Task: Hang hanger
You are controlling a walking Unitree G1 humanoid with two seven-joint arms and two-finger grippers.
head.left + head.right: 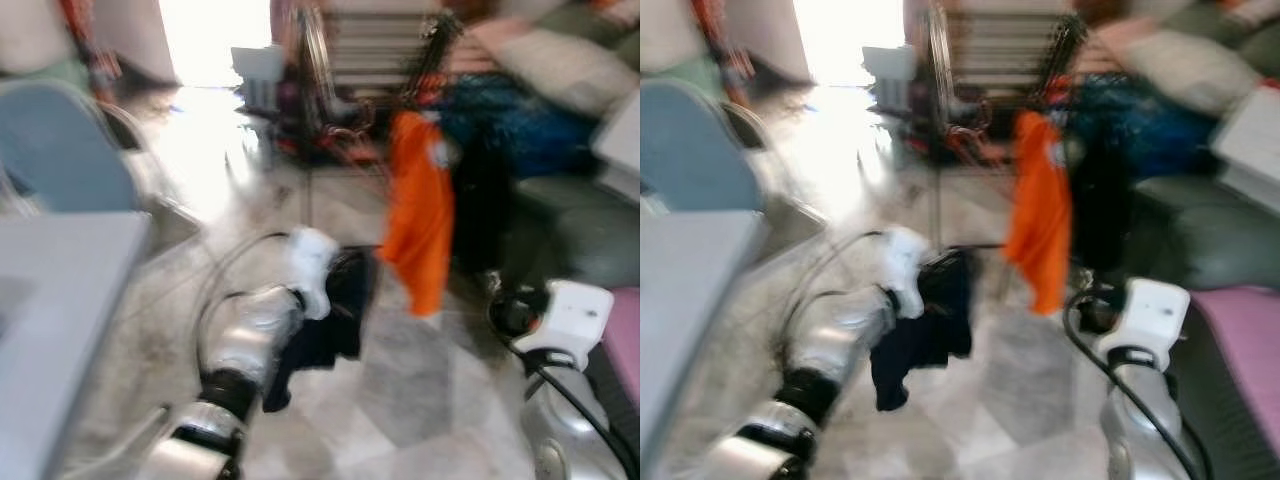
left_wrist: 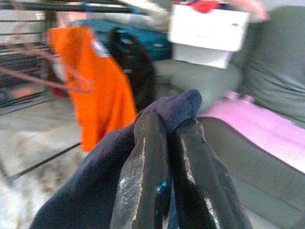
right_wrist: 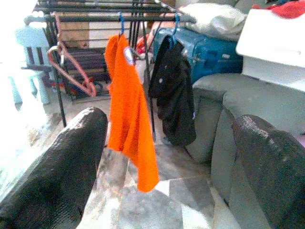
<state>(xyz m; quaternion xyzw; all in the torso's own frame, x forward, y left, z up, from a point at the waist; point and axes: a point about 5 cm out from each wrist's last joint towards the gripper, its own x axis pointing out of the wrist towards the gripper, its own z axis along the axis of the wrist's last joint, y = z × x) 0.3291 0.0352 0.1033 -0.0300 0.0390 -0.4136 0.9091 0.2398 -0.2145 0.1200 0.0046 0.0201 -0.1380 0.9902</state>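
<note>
Blur covers both head views, so small things are hard to read. Left hand [image 2: 164, 143] is closed on a dark navy garment [image 2: 95, 191]; the cloth is folded over the tips of the two black fingers [image 2: 143, 162] and hangs down from them. In the left eye view this garment [image 1: 335, 320] is at the lower middle of the frame, below the white wrist of the left arm, above the tiled floor [image 1: 420, 400].

Right hand [image 3: 169, 157] is open and holds nothing; its two fingers [image 3: 62, 167] stand wide apart at the lower corners of the right wrist view.

Between those fingers, in the upper half of that frame, stands a drying rack [image 3: 95, 16] with dark bars. An orange shirt [image 3: 128, 109] hangs from it on a blue hook, and a black garment [image 3: 174, 95] hangs just beside it, toward the grey sofa [image 3: 224, 119]. A pink hanger [image 3: 71, 67] with nothing on it hangs from the rack at the upper left. Behind the rack is a blue suitcase [image 3: 209, 52]. A white box [image 3: 271, 43] lies on the sofa at the upper right. A pale blue chair [image 1: 55, 150] is at the upper left of the left eye view.
</note>
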